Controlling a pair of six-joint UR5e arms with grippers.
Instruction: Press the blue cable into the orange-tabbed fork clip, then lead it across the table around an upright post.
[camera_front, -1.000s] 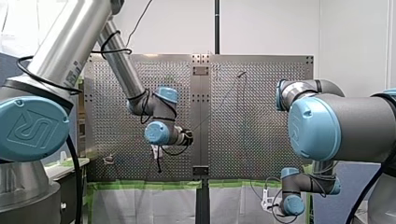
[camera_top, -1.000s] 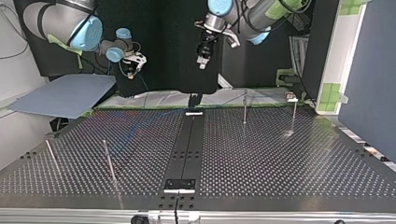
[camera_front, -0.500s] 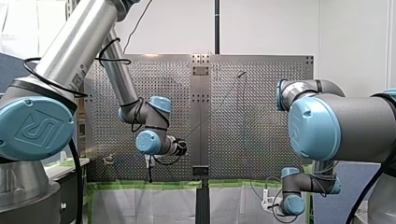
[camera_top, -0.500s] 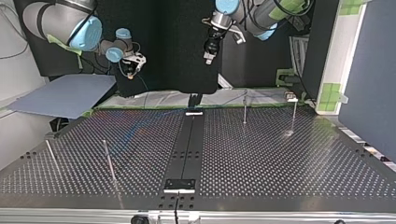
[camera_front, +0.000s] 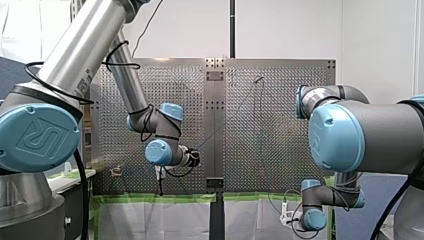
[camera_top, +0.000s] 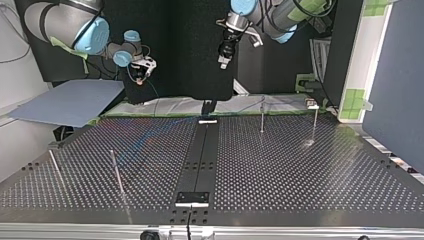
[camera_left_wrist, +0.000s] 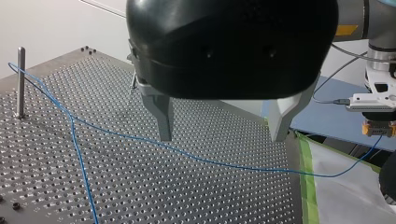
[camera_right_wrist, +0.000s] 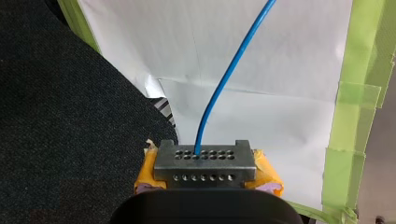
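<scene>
My left gripper (camera_left_wrist: 222, 138) hangs wide open over the perforated table (camera_left_wrist: 140, 196), holding nothing. The blue cable (camera_left_wrist: 205, 161) runs across the table just beneath its fingertips, from the upright post (camera_left_wrist: 20, 81) at the gripper's ten o'clock out toward its four o'clock. My right gripper (camera_right_wrist: 204, 161) is clamped on the cable's end between yellow pads (camera_right_wrist: 267, 173). From there the cable leaves toward its one o'clock.

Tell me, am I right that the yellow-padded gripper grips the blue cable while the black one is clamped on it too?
Half right. The left wrist view shows my left gripper open, holding nothing; the blue cable runs free under its fingers. My right gripper does grip it.
</scene>
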